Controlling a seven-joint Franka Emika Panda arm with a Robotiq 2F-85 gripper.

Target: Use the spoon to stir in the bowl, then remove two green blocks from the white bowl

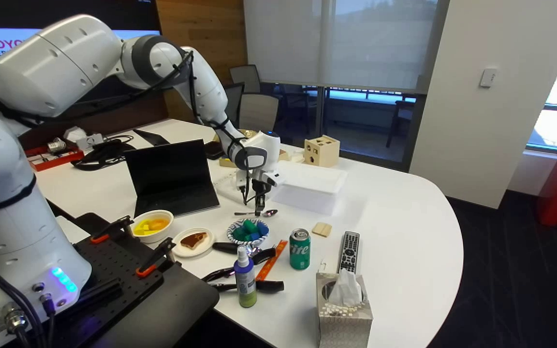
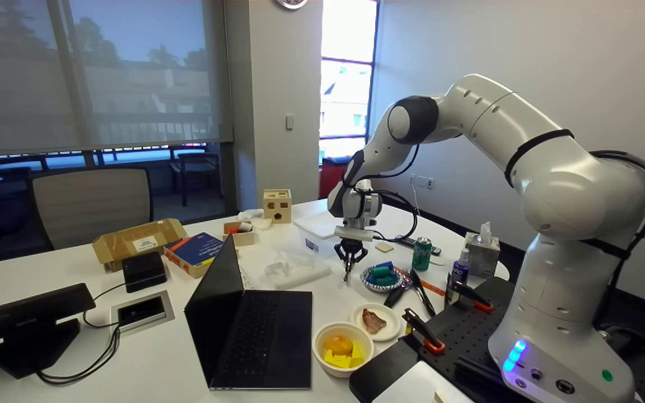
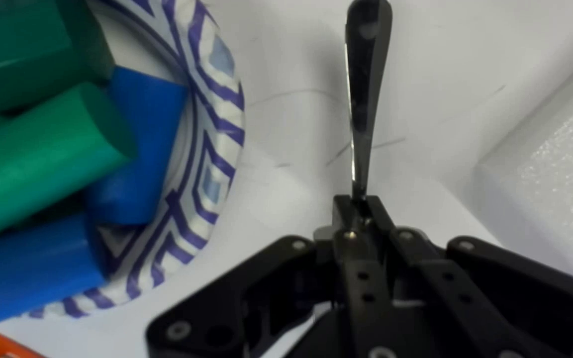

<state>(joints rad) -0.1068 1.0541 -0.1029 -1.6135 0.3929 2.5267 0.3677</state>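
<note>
My gripper [image 1: 259, 211] is shut on the handle of a metal spoon [image 1: 271, 212], beside a white bowl with a blue-purple pattern [image 1: 230, 233]. In the wrist view the gripper [image 3: 359, 201] pinches the spoon [image 3: 366, 74], whose handle end points away from it; the spoon's scoop is hidden there. I cannot tell if the spoon touches the table. The patterned bowl [image 3: 227, 112] holds several green blocks [image 3: 43, 154] and blue blocks. The green blocks [image 2: 379, 273] also show in an exterior view. A plain white bowl [image 1: 148, 238] holds yellow pieces and an orange one.
A plate with a brown piece [image 1: 177, 249] lies between the bowls. Black-handled utensils [image 1: 225, 248], an orange strip [image 1: 272, 261], a green can [image 1: 300, 251] and a spray bottle [image 1: 245, 282] stand near. A laptop [image 1: 177, 183] and a plastic bin [image 1: 307, 195] flank the gripper.
</note>
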